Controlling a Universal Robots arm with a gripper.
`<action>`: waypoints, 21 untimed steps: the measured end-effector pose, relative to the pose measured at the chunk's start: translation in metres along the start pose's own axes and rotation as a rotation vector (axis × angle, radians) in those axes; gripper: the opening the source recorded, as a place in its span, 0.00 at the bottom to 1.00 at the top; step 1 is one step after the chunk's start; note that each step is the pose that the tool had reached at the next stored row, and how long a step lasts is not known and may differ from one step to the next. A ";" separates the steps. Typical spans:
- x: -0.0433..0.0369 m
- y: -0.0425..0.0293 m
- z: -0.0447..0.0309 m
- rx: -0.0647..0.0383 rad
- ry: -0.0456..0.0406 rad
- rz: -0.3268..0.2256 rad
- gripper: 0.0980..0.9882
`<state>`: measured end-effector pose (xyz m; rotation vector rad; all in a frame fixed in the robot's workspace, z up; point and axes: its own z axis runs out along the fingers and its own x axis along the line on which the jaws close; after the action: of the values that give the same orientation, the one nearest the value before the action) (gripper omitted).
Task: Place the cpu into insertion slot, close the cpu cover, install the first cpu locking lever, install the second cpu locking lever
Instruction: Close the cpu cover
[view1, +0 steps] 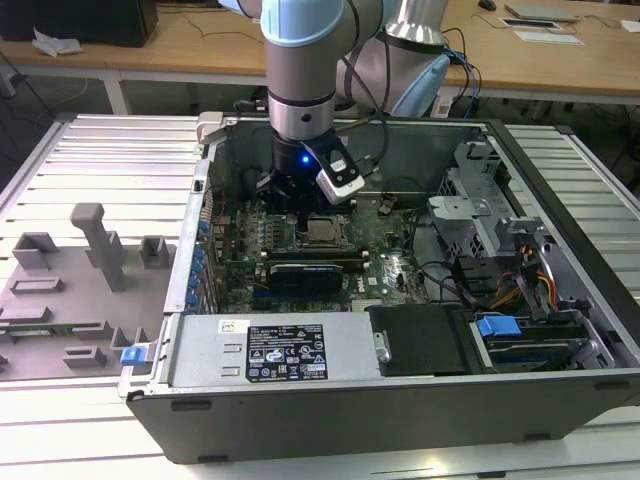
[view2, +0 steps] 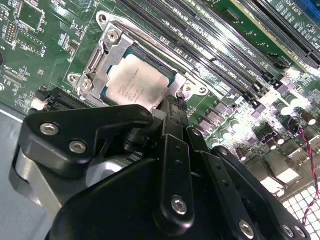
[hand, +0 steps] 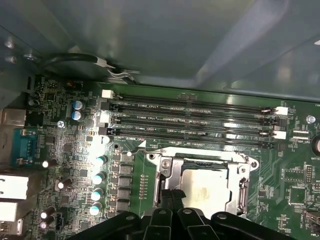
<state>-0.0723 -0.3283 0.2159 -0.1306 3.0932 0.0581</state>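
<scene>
One cpu (view2: 132, 82) lies beneath one closed cpu cover (view2: 97, 60), at 6 o'clock from the arm (view1: 300, 140) in the exterior view. The fingers (view2: 175, 135), pressed together and empty, reach the cover's edge. Four memory slots (hand: 190, 120) run alongside.

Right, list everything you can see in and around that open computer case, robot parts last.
cpu: one, silvery-grey, in the cover's cut-out.
cpu cover: one, silver, flat around the cpu.
memory slots: four, black, alongside the cover.
motherboard: one, green, inside the case.
graphics card: one, black, on the motherboard.
power supply: one, silver, at the case's near edge.
computer case: one, dark grey, open, on the table.
fixtures: several, grey, to the exterior view's left of the case.
table: one, silver, slatted.
arm: one, grey and light blue, reaching into the case.
gripper: one, black, shut, at the cover's edge.
</scene>
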 end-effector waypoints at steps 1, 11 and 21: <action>0.0000 0.0000 0.0000 0.000 0.0000 0.000 0.01; -0.0150 -0.0013 0.0005 0.000 0.0003 0.000 0.01; -0.0184 -0.0012 -0.0089 0.000 0.0000 0.000 0.01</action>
<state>-0.0543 -0.3283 0.2256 -0.1309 3.0932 0.0582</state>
